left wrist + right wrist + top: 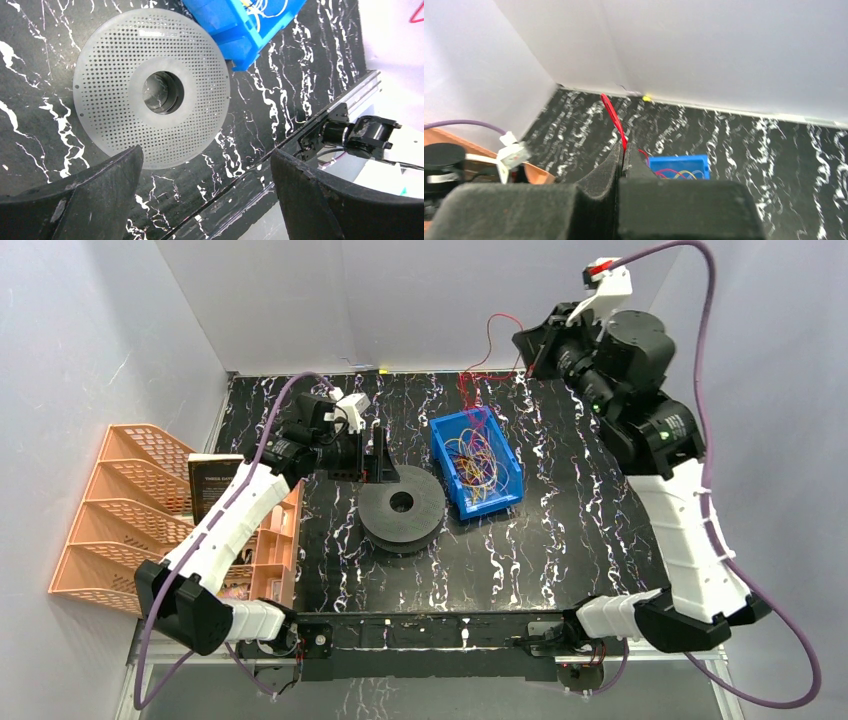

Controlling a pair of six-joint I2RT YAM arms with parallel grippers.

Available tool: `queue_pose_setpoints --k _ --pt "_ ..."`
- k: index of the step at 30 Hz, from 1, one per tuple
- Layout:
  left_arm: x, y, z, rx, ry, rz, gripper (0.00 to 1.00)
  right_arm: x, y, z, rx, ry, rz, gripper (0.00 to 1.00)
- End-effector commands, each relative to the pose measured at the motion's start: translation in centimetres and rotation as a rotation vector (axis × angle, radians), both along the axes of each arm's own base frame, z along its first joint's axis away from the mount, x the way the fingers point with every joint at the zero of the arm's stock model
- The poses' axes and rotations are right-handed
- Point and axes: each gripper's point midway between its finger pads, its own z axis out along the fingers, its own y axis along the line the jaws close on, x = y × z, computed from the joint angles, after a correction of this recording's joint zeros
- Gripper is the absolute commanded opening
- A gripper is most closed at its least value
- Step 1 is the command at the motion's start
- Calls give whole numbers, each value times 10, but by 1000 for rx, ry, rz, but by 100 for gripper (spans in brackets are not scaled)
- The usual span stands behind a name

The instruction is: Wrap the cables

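Thin red, yellow, orange and purple cables (pixel 475 462) lie tangled in a blue bin (pixel 505 480) at the table's middle. One red strand (pixel 480 355) rises from the bin to my right gripper (pixel 527 358), raised near the back wall. In the right wrist view this gripper (pixel 623 148) is shut on the red strand (pixel 613 116). A black perforated spool (pixel 402 508) lies flat left of the bin. My left gripper (pixel 383 462) hovers at the spool's left rim, open and empty. In the left wrist view the spool (pixel 151 88) sits beyond the left gripper (pixel 206 170).
An orange mesh file rack (pixel 120 505) stands at the table's left edge, with a dark box (pixel 215 485) and an orange compartment tray (pixel 272 550) beside it. White walls enclose the back and sides. The blue bin's corner also shows in the left wrist view (pixel 225 25).
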Motion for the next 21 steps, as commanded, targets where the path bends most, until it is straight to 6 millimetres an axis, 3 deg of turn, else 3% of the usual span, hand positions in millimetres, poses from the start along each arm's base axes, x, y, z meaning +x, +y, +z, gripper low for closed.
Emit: queue_pose_setpoints --k 1,6,11,16,21 --pt "-14 -8 48 -97 -84 -69 98 -44 3 73 131 -165 130 0" --pt "-23 -18 85 -185 -160 -141 98 -72 9 74 165 -165 234 0" --pt "-40 -29 142 -318 -305 -261 98 -94 16 52 133 -120 333 0" --pt "-59 -36 185 -420 -452 -383 98 -122 28 13 62 -52 491 0" --pt "-71 -45 206 -495 -487 -497 98 -146 43 -32 4 39 671 0"
